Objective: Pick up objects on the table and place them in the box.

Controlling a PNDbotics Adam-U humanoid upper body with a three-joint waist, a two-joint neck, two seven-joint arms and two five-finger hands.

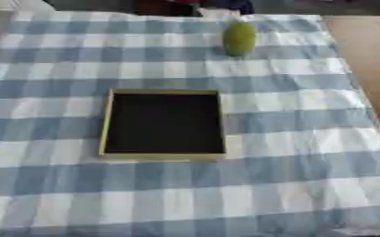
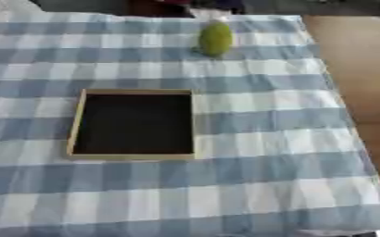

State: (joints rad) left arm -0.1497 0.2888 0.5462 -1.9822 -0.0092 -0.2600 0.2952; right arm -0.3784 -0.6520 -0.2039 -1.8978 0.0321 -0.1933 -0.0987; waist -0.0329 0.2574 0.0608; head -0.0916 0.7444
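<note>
A green oval fruit (image 1: 239,38) lies on the blue and white checked cloth near the table's far edge, right of centre. A shallow square box (image 1: 105,121) with a pale rim and a black inside sits in the middle of the table, a good way nearer than the fruit. Nothing shows inside the box. Neither of my hands appears in either view.
The checked cloth (image 1: 307,176) covers most of the table. Bare brown wood (image 2: 359,60) runs along the right side beyond the cloth's edge. Dark shapes stand past the far edge.
</note>
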